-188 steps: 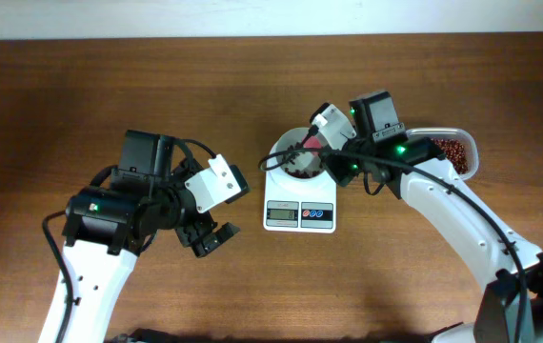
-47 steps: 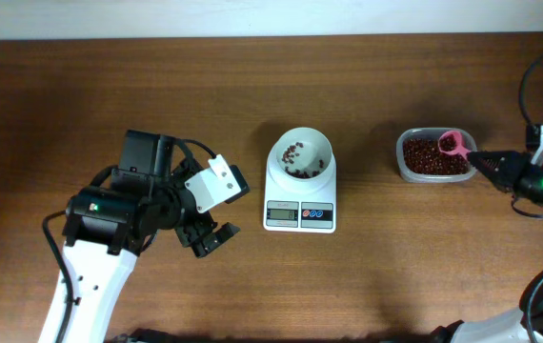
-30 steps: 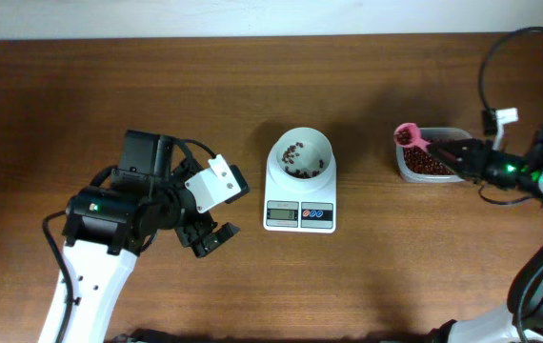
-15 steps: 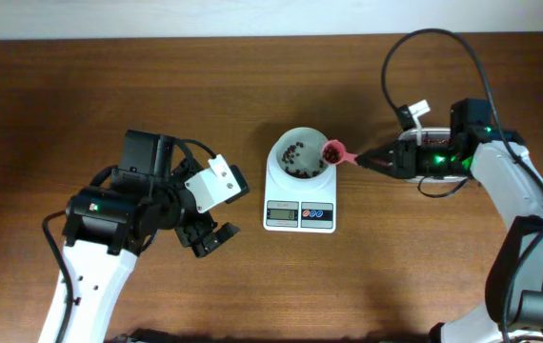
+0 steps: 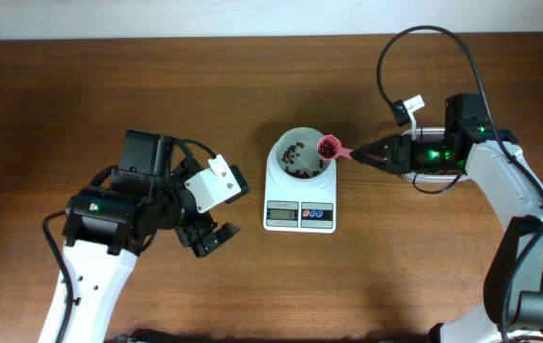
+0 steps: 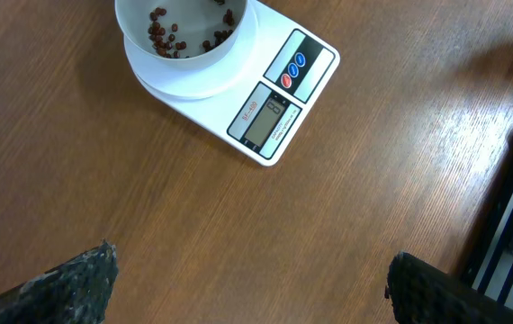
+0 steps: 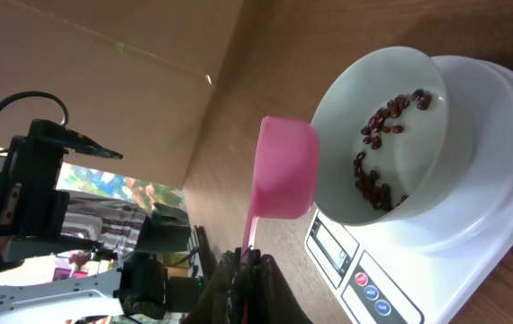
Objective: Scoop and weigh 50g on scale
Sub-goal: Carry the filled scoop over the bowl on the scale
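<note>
Two poses: outstretched right jaws clamp pink scoop (image 5: pixel 328 148) above scale (image 5: pixel 299 216); folded-back left jaws gape.

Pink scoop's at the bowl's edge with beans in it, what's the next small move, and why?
Likely ease the right gripper toward the middle of the bowl, then roll it to tip the pink scoop: its beans sit over the right rim, so pouring now might spill some onto the scale.
</note>
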